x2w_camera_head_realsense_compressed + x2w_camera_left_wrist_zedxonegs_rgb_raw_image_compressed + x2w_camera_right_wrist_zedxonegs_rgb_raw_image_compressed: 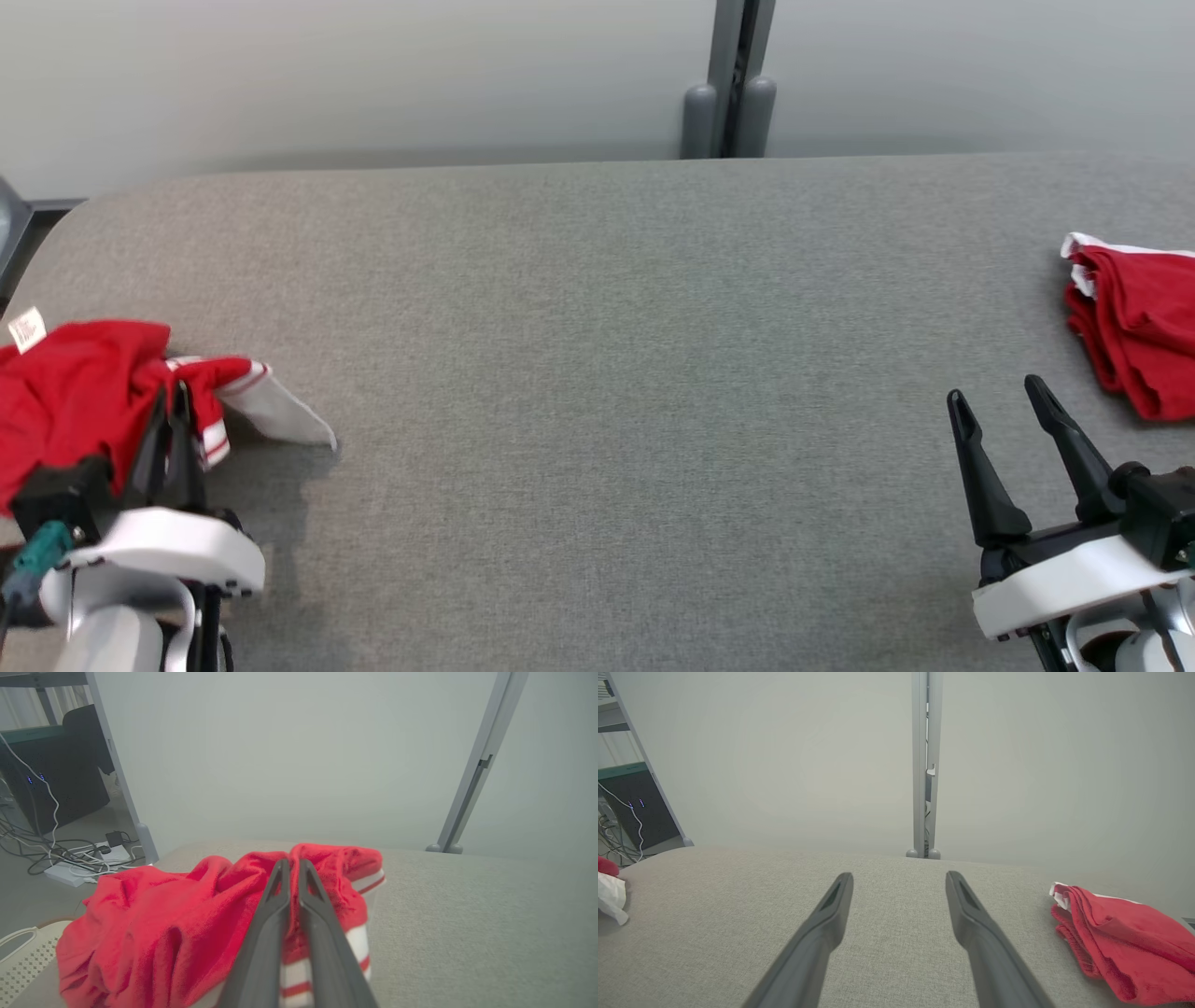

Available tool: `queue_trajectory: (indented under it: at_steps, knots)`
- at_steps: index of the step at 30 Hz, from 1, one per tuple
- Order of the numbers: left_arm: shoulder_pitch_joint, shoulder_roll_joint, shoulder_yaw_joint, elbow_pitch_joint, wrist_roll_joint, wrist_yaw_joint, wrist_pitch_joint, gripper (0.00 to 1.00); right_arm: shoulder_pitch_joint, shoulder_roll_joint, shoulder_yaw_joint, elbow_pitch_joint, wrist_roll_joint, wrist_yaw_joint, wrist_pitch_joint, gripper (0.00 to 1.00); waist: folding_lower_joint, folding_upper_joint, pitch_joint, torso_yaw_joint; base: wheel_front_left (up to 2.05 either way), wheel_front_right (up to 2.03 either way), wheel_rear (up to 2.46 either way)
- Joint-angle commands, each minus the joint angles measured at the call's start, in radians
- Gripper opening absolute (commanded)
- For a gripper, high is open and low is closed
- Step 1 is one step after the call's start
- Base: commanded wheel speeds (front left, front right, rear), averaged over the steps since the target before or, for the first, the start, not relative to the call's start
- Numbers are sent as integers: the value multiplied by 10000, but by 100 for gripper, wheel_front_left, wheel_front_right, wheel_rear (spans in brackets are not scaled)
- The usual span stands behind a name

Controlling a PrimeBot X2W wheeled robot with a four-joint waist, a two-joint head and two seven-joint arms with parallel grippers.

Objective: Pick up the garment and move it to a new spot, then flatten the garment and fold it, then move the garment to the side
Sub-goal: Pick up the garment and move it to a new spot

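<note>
A crumpled red garment (pixel 75 392) with white striped trim lies at the far left edge of a grey padded counter (pixel 607 373). The left gripper (pixel 175 397) has its fingers pressed together on a fold of the cloth. The right gripper (pixel 995 392) hovers empty, fingers spread wide, near a folded red cloth (pixel 1144 327). The pick-up step seems in hand; next the garment likely needs lifting toward the counter's middle

Left jaws pinch the crumpled red garment (pixel 75 392).
</note>
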Motion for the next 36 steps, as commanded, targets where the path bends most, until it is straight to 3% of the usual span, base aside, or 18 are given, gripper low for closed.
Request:
queue_trajectory:
  at_steps: [1, 6, 12, 19, 26, 36]
  knots:
    - [422, 12, 8, -443, -52, 145, 204, 0, 130, 9, 4, -47, 66, -2, -41, 100, 0, 0, -205, -206, 0, 0, 0]
    - [1544, -84, -66, -2081, -20, 574, 725, 0, 282, 83, -7, -62, 144, -2, -44, 100, 0, 0, -300, -389, 0, 0, 0]
    - [1897, -174, -571, -3265, 145, 595, 1296, 0, 272, 140, -28, -119, 196, -2, -28, 100, 0, 0, -202, -613, 0, 0, 0]
    - [783, -342, -1467, -3903, 435, 119, 1481, 0, -121, 207, -114, -383, 183, -2, -92, 100, 0, 0, 576, -1166, 0, 0, 0]
    - [-1185, -702, -2656, -3889, 943, -663, 1615, 0, -615, 436, 4, -367, 148, 0, -340, 100, 0, 0, 1621, -2187, 0, 0, 0]
    - [-3413, -1465, -4099, -3556, 1496, -1424, 1917, 0, -1123, 767, 311, -10, 302, -1, -846, 100, 0, 0, 2738, -3669, 0, 0, 0]
